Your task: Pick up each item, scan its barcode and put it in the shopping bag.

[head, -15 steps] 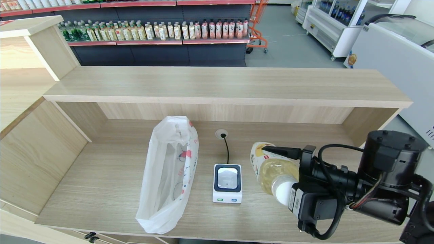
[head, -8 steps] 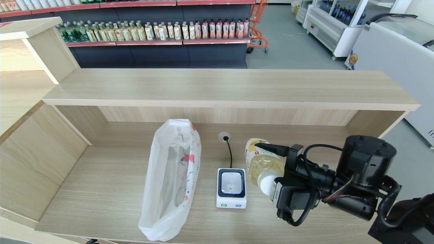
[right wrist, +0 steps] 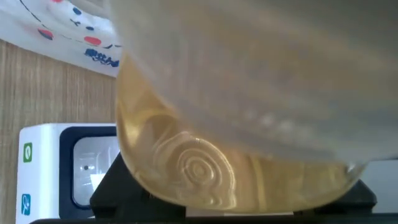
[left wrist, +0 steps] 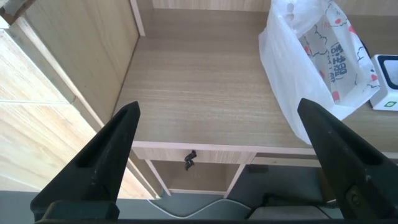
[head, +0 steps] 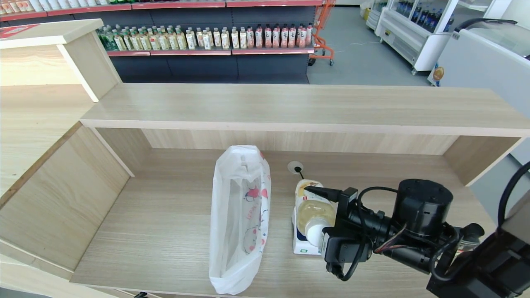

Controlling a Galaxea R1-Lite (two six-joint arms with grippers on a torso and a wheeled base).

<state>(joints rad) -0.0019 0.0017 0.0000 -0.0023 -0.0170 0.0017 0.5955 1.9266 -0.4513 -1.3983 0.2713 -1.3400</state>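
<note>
Head, change: the bottle (head: 316,213), a second ago right of the scanner (head: 299,245), now hangs over it at centre-right, with the right claw (head: 310,203) clamped on it. The scan looks due.
Head, room: the open bag (head: 240,215) is just left of the scanner, and the back wall is near.
Left wrist: the left claw (left wrist: 217,107) is apart and holds nothing, over the counter (left wrist: 205,146) front edge.
Right wrist: the bottle (right wrist: 249,124) sits close above the scanner (right wrist: 62,168), with the bag (right wrist: 56,31) at upper left.

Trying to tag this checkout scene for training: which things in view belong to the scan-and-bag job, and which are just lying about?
Job: drink bottle, held in the right end effector over the scanner; shopping bag, lying open beside the scanner.

Just there: shelved drinks, orange cart and freezers in the shop behind.
</note>
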